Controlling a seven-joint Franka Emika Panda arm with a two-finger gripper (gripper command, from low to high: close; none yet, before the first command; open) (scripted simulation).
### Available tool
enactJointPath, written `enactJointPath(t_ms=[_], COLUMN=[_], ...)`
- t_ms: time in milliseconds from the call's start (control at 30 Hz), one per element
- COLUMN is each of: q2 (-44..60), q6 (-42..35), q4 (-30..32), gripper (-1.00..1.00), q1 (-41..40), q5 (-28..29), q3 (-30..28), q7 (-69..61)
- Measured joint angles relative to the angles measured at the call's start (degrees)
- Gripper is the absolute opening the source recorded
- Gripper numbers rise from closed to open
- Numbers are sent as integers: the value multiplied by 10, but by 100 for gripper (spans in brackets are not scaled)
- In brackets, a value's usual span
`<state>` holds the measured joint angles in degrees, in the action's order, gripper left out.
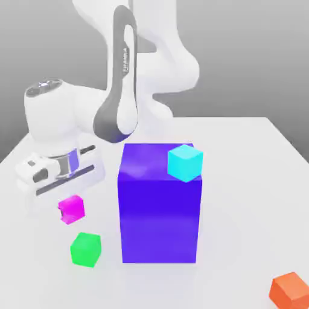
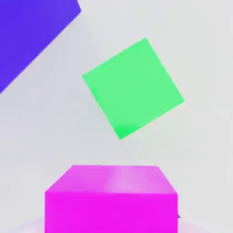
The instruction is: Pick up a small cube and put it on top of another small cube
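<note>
One label, "FRANKA EMIKA", runs along the arm (image 1: 124, 60).

Small cube (image 1: 72, 209): bright magenta-pink, glossy, far smaller than the purple block (image 1: 160, 205).
Small cube, place: toward the exterior view's left, just below the hand; it appears raised off the white table (image 1: 253, 181), though contact with the surface cannot be told.
Small cube, pose: slightly tilted; in the hand view (image 2: 110, 200) it sits close to the camera, top face toward it.
Another small cube (image 1: 85, 249): bright green, about the same size.
Another small cube, place: resting on the table, nearer than the magenta one and slightly to its right, apart from it.
Another small cube, pose: flat on the table, turned at an angle in the hand view (image 2: 133, 88).
</note>
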<state>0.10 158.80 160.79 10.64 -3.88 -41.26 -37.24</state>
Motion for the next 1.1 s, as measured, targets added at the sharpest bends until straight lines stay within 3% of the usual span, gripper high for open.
enactJointPath(t_ms=[567,833,1033,1067,1100], q2=[-54,14,83,94,94], q6=[-59,-8,41,48,48], q4=[-34,-42,-45,-45,-45], gripper=[-100,-100,-100,100,100], q1=[26,45,16,12,12], q5=[105,-2,-121,-140,-140], q3=[36,45,97,105,105], q7=[13,-66,-150,-164,-164])
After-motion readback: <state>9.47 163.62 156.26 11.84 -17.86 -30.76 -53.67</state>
